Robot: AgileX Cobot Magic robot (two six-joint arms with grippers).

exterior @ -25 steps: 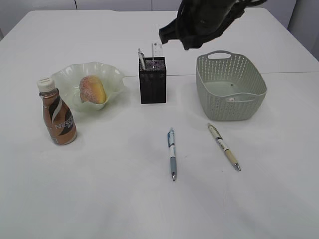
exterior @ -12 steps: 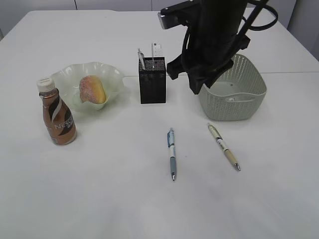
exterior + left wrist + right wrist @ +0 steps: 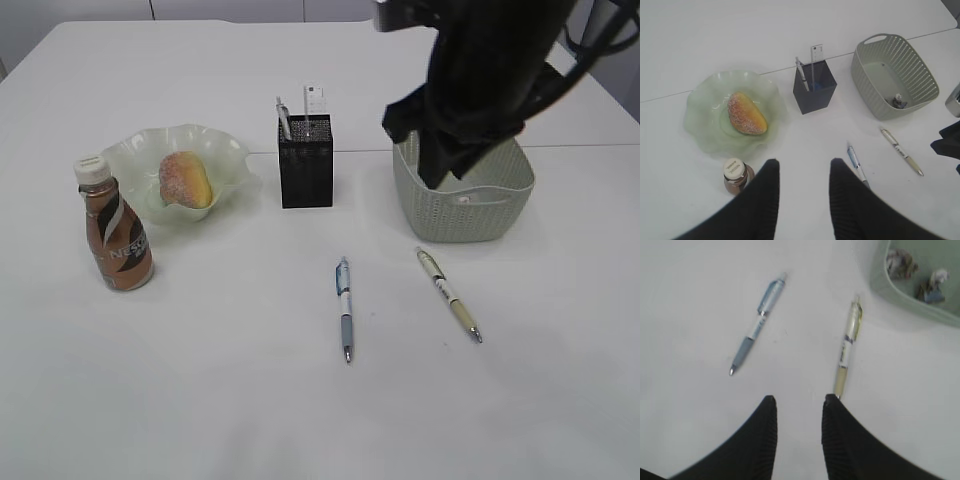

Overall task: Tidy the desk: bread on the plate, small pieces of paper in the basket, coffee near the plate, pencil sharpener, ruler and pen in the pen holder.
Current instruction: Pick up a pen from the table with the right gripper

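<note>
Both grippers, left point(image 3: 802, 187) and right point(image 3: 797, 412), hang spread and empty, while toward the table's left edge coffee point(image 3: 114, 226) stands by the plate point(image 3: 225, 150) holding bread point(image 3: 185, 179), pen holder point(image 3: 305, 165) mid-table, paper scraps point(image 3: 901, 262) in the basket point(image 3: 470, 215), and two pens point(image 3: 345, 305) point(image 3: 448, 293) remain loose.

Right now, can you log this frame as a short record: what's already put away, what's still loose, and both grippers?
bread: on the plate
coffee bottle: upright beside the plate
pen holder: holds a ruler and a pen
basket: scraps of paper inside
loose: blue pen, cream pen, both on the table
left gripper: open, empty
right gripper: open, empty, above the cream pen
</note>
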